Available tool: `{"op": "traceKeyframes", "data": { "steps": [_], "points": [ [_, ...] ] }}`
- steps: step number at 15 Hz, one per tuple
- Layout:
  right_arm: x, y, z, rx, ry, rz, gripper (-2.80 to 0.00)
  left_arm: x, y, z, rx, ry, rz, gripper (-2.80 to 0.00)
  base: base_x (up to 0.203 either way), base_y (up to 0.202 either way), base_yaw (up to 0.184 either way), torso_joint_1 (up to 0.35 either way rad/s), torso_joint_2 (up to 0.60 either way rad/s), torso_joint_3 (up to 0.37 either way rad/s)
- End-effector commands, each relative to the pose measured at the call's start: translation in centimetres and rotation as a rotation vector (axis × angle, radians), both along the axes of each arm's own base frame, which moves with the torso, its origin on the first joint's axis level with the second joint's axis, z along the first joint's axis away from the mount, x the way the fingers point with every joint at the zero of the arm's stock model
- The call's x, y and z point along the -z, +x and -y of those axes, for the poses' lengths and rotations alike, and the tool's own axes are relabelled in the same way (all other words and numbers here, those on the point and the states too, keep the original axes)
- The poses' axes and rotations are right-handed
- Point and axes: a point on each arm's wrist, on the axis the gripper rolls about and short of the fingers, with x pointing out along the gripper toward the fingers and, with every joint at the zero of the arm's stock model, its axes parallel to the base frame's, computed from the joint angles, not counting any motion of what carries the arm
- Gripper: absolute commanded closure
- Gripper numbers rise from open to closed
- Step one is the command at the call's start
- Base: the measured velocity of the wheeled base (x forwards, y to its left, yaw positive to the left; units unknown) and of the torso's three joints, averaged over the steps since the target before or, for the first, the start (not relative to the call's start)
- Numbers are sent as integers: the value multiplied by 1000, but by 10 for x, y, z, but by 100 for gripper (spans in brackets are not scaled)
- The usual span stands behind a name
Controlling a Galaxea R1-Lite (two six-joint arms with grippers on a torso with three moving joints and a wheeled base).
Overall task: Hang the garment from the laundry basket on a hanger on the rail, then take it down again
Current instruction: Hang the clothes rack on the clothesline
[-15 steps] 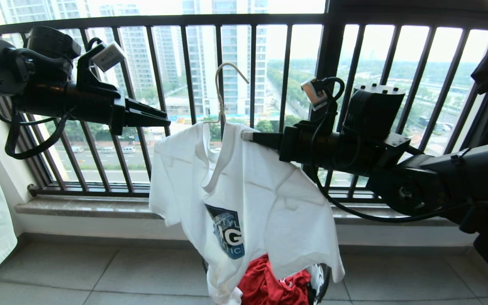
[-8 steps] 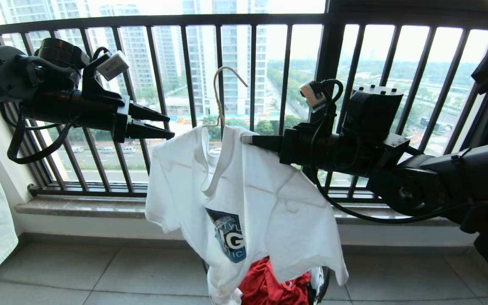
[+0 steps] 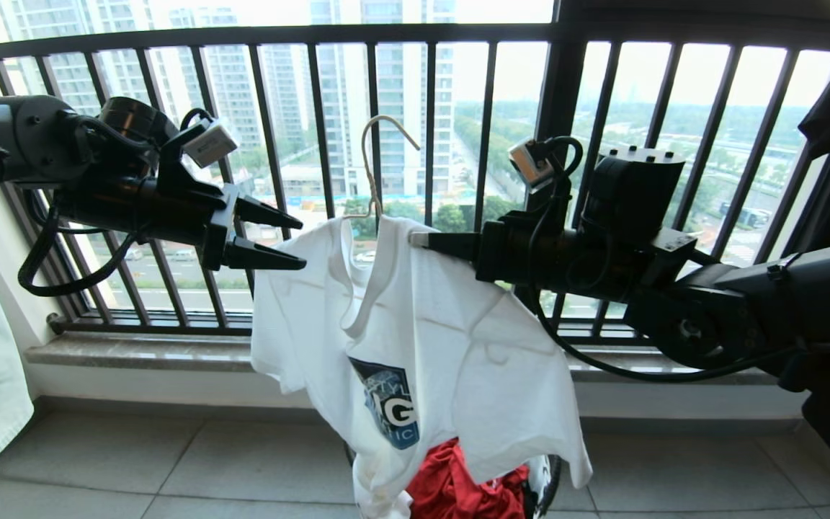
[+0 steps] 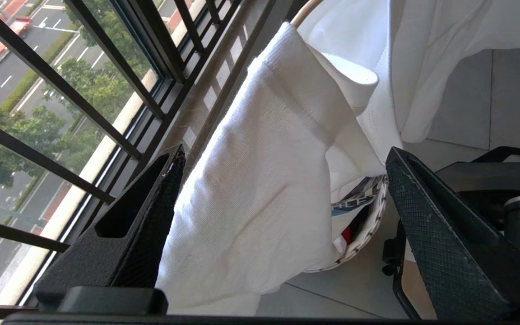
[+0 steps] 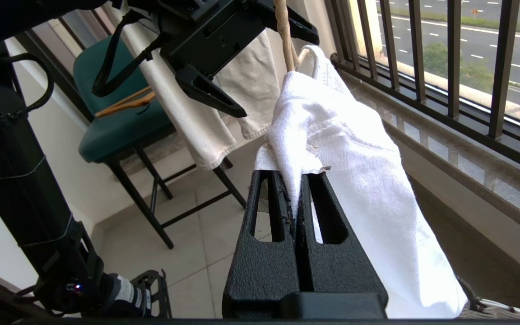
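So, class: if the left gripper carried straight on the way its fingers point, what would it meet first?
Most likely the shoulder of the white T-shirt. The left gripper is open, and the wrist view shows that cloth lying between its fingers, though depth is hard to judge.

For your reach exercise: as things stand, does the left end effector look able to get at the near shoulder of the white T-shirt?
Probably yes: the left end effector is open beside the T-shirt, nothing between them.

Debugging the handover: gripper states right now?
Left gripper: open, holding nothing, beside the T-shirt.
Right gripper: shut on the T-shirt's shoulder.
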Motion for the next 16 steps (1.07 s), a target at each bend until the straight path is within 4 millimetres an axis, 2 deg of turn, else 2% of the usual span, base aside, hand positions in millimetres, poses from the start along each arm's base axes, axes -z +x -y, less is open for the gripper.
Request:
{"op": "traceKeyframes", "data": {
  "steps": [1, 3, 8, 11, 16],
  "points": [
    [1, -1, -2, -13, -1, -3, 0, 4, 9, 3, 12, -2, 31, -280, 0, 0, 0, 0, 0, 0],
    [2, -3, -4, -25, -3, -7, 0, 4, 9, 5, 19, -2, 33, -280, 0, 0, 0, 0, 0, 0],
    [3, -3, -5, -28, -4, -8, 0, 21, 18, 21, 62, 8, 3, -280, 0, 0, 0, 0, 0, 0],
    [4, -3, -6, -31, -6, -11, 0, 40, 29, 29, 72, 27, -41, -280, 0, 0, 0, 0, 0, 0],
    [4, -3, -6, -33, -6, -11, 0, 51, 36, 31, 60, 55, -54, -280, 0, 0, 0, 0, 0, 0]
  ]
}}
